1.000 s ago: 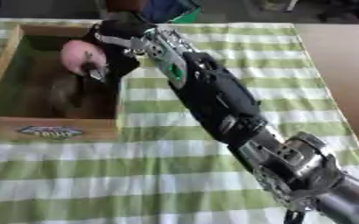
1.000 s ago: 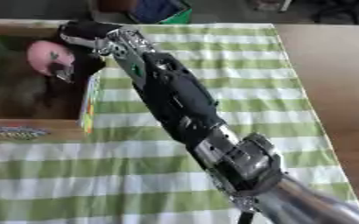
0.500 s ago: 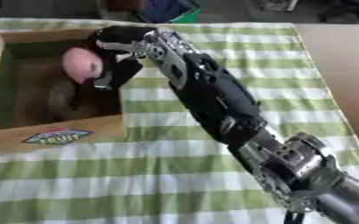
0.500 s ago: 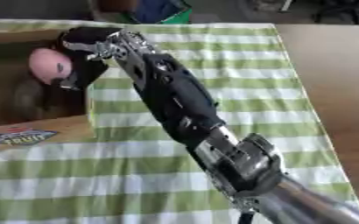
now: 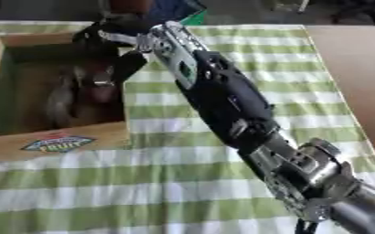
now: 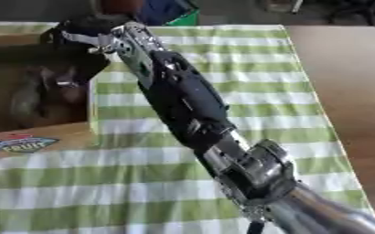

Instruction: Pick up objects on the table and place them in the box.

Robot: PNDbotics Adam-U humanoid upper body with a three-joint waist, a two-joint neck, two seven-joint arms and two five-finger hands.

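"Since a second ago the robot's black and silver right hand [image 5: 103,45] has gone up a little. The round pink thing it was carrying was easy to see up by the rim then. Now it is not."

"Where is the pink thing?"

"Low inside the box, right under the hand, there is a dull pinkish blur [image 5: 103,93]. It is too smeared to tell its shape or which way it points."

"Is the hand holding it?"

"I cannot tell. The fingers point down into the box, but they are all blurry."

"What is under everything?"

"A cloth with green and white stripes [image 5: 183,183]. It lies over a brown wooden table [image 5: 359,68], bare at the right edge of the frame. Past the table, at the top, the floor is dark, with something blue [image 5: 171,9] and something green [image 5: 195,18]."

"How many things?"

"One brown open box [image 5: 103,137], in the upper left of the frame. One colourful fruit label [image 5: 59,143] on its near wall. One long black right arm [image 5: 222,100], from the lower right corner up to the box. One hand."

"Which way does the box lie?"

"Open side up. Its long sides run across the frame, tipped a little."
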